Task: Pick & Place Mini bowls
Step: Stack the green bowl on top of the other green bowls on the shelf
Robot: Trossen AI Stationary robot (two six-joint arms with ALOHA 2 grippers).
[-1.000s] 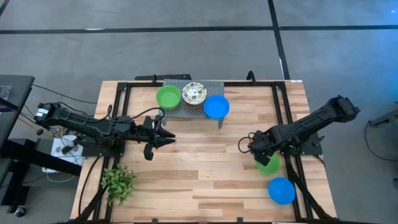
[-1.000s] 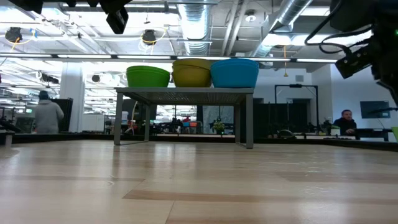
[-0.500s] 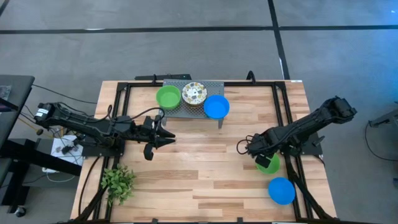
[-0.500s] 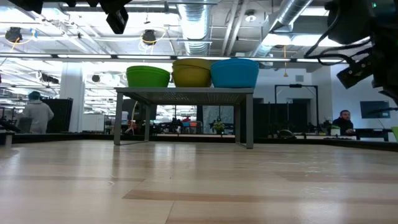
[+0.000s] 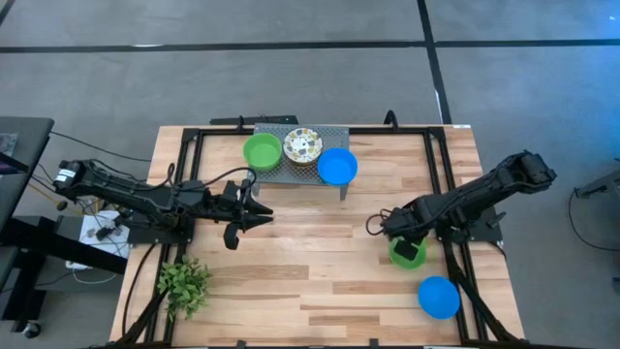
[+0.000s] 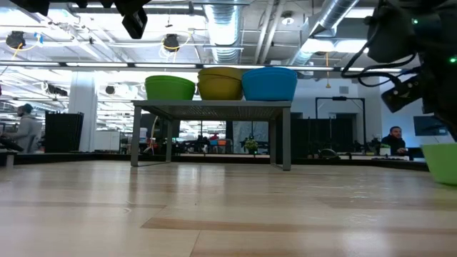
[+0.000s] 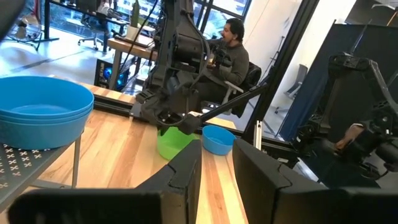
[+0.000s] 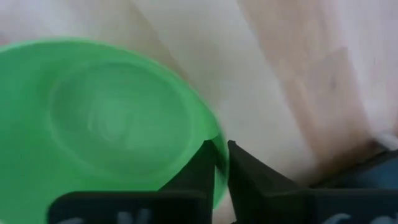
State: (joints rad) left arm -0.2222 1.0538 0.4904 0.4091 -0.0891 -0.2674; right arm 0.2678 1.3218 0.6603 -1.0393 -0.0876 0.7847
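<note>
A bright green mini bowl [image 5: 409, 255] hangs in my right gripper [image 5: 399, 242] over the table's right half; it also shows at the low view's right edge as the green bowl [image 6: 443, 163]. A blue mini bowl [image 5: 438, 296] rests on its base near the right near corner. Three more mini bowls stand on a grey rack [image 5: 281, 175] at the far edge: green [image 5: 262, 151], white floral [image 5: 302, 146], blue [image 5: 337, 166]. My left gripper [image 5: 262, 217] waits open over the table's left half, touching nothing. My right gripper pinches the green bowl's rim [image 8: 219, 138], one finger [image 8: 200, 167] inside the bowl and the other finger [image 8: 249, 169] outside. The fingers come from above, pointing down. The bowl stays upright, mouth up; whether its base is clear of the table I cannot tell.
A small leafy plant [image 5: 184, 284] sits near the left near corner. Black frame rails run along the table's left and right sides. Bare wood lies between the rack and the near edge. People sit in the room beyond the table.
My right gripper has moved down and closed on the green bowl's rim; the bowl has shifted slightly left, away from the right rail, and has come into the low view from its right edge.
</note>
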